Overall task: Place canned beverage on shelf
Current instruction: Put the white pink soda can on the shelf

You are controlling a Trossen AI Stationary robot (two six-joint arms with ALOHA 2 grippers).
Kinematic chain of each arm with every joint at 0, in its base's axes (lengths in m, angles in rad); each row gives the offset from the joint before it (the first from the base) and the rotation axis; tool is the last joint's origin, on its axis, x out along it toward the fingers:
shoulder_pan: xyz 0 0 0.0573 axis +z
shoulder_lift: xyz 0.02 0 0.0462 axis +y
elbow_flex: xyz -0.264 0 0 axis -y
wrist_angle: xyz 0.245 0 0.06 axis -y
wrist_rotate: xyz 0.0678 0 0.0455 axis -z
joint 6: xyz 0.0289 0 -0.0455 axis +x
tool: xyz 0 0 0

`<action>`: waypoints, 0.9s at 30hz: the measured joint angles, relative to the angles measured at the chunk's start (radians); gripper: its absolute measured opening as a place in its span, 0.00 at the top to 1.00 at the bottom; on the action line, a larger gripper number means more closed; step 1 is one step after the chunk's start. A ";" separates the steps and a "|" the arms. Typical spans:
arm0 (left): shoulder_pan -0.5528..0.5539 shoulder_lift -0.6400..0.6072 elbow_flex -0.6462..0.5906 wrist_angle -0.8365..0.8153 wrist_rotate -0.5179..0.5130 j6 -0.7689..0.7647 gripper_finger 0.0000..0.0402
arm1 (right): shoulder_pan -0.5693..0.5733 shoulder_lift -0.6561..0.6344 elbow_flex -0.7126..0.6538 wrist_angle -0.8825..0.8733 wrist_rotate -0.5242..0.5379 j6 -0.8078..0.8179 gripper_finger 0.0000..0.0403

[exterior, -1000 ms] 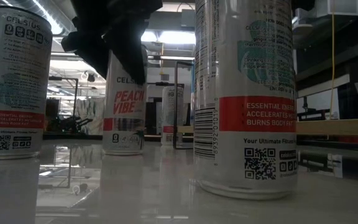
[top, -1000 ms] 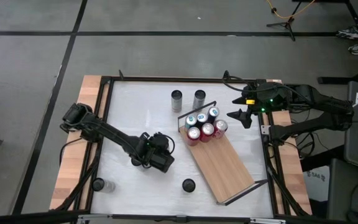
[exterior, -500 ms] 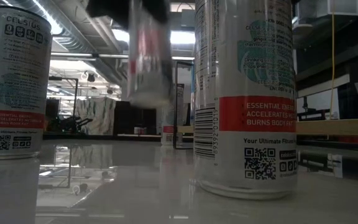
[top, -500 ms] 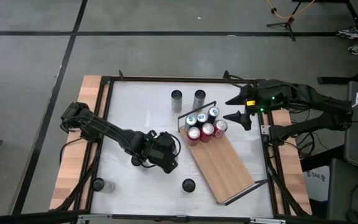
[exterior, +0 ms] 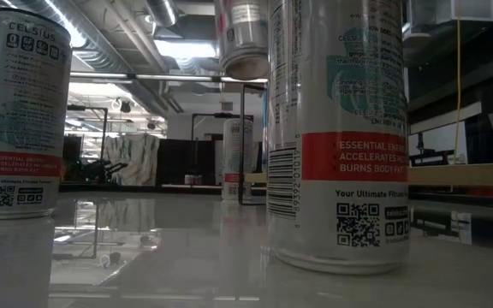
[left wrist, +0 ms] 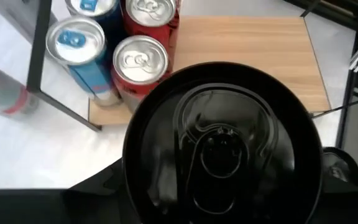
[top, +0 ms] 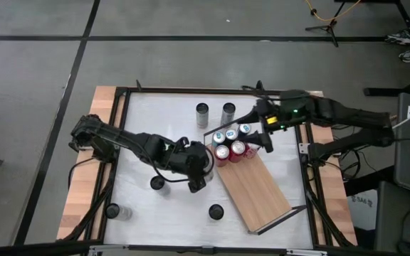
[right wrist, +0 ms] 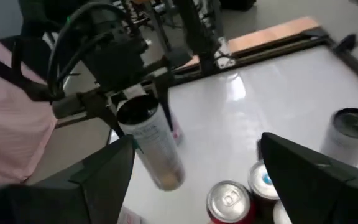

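My left gripper is shut on a white can with a black top. It holds the can in the air just left of the shelf's far end. The right wrist view shows this can tilted. The low view shows its bottom high above the table. The shelf is a light-wood board lying slantwise on the table's right half, with several cans standing at its far end. My right gripper hangs open above those cans with nothing between its fingers. My left gripper pinches the can's upper wall just under the top rim between its two fingers, one on each side. The fingers slant down from above. The can hangs below them, lifted clear of the table and tilted.
Two cans stand at the far middle of the table. Three black-topped cans stand near the left and front. Black wire rails close the shelf's short ends. The shelf's near half is bare wood.
My left gripper has lifted the can off the table, carried it up and toward the shelf, and rolled its wrist, so the can now hangs tilted. My right gripper has swung toward the table's left, over the cans on the shelf, and tipped upward, staying open.
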State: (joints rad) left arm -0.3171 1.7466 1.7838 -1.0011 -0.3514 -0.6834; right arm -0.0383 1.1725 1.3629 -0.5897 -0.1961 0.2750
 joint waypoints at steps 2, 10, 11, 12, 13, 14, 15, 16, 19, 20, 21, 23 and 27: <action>0.009 0.000 0.001 0.002 0.004 0.021 0.41 | 0.000 0.028 0.000 0.011 -0.039 0.000 0.16; 0.039 0.000 0.001 -0.002 0.042 0.042 0.40 | 0.097 0.095 -0.001 0.057 0.012 -0.078 0.16; 0.043 0.000 0.001 -0.002 0.048 0.042 0.40 | 0.115 0.100 -0.001 0.061 0.047 -0.091 0.16; 0.047 0.000 0.001 -0.002 0.054 0.042 0.40 | 0.131 0.105 -0.001 0.067 0.082 -0.101 0.16; 0.050 0.000 0.001 -0.001 0.056 0.042 0.40 | 0.148 0.110 -0.001 0.071 0.114 -0.105 0.16; 0.051 0.000 0.001 -0.001 0.055 0.042 0.40 | 0.164 0.116 -0.001 0.070 0.146 -0.107 0.16; 0.054 0.000 0.001 -0.001 0.055 0.042 0.40 | 0.177 0.122 -0.001 0.068 0.173 -0.106 0.16; 0.056 0.000 0.001 0.000 0.055 0.042 0.40 | 0.188 0.128 -0.001 0.067 0.197 -0.100 0.16; 0.058 0.000 0.001 0.002 0.054 0.042 0.40 | 0.218 0.148 -0.001 0.065 0.238 -0.090 0.16; 0.058 0.000 0.001 0.003 0.054 0.042 0.40 | 0.226 0.156 -0.001 0.066 0.240 -0.089 0.16; 0.058 0.000 0.001 0.007 0.054 0.042 0.40 | 0.232 0.162 -0.001 0.066 0.240 -0.089 0.16; 0.058 0.000 0.001 0.027 0.049 0.042 0.40 | 0.244 0.182 -0.001 0.066 0.239 -0.088 0.16; 0.057 0.000 0.002 0.076 0.039 0.042 0.40 | 0.265 0.221 -0.001 0.064 0.239 -0.086 0.16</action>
State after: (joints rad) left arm -0.2600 1.7466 1.7855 -0.9247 -0.3126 -0.6416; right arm 0.2264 1.3937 1.3621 -0.5255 0.0425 0.1894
